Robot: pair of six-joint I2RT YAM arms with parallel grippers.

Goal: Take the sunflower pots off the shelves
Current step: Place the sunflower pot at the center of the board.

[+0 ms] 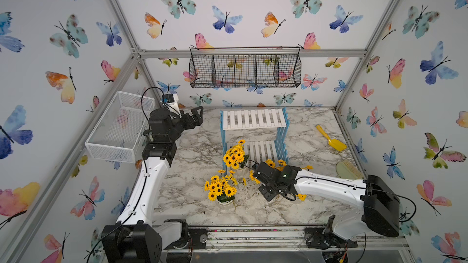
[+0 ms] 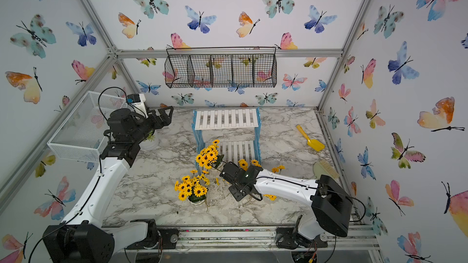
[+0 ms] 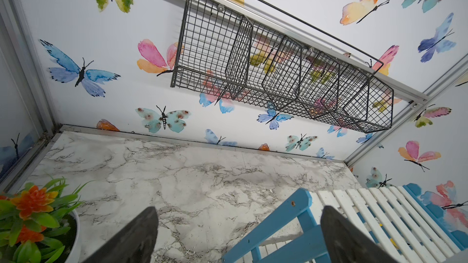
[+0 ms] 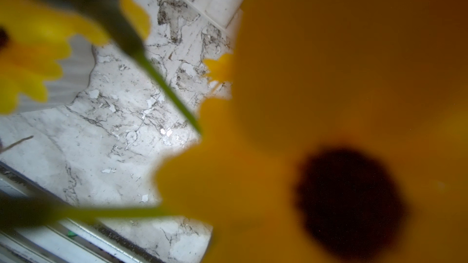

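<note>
My left gripper [image 1: 197, 117] hangs with its jaws apart near the shelves [image 1: 254, 119], whose top board is bare. My right gripper [image 1: 262, 182] is closed, buried in sunflowers before the lower board; I can't tell what it grips. One sunflower pot [image 1: 222, 191] stands on the table [image 1: 192, 148], another pot [image 1: 235, 156] at the lower board's left end.

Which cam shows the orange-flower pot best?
Left wrist: the orange-flower pot is close, blooms and white rim clear. In a top view only a sliver of it peeks out behind the left arm; the right wrist view misses it.
</note>
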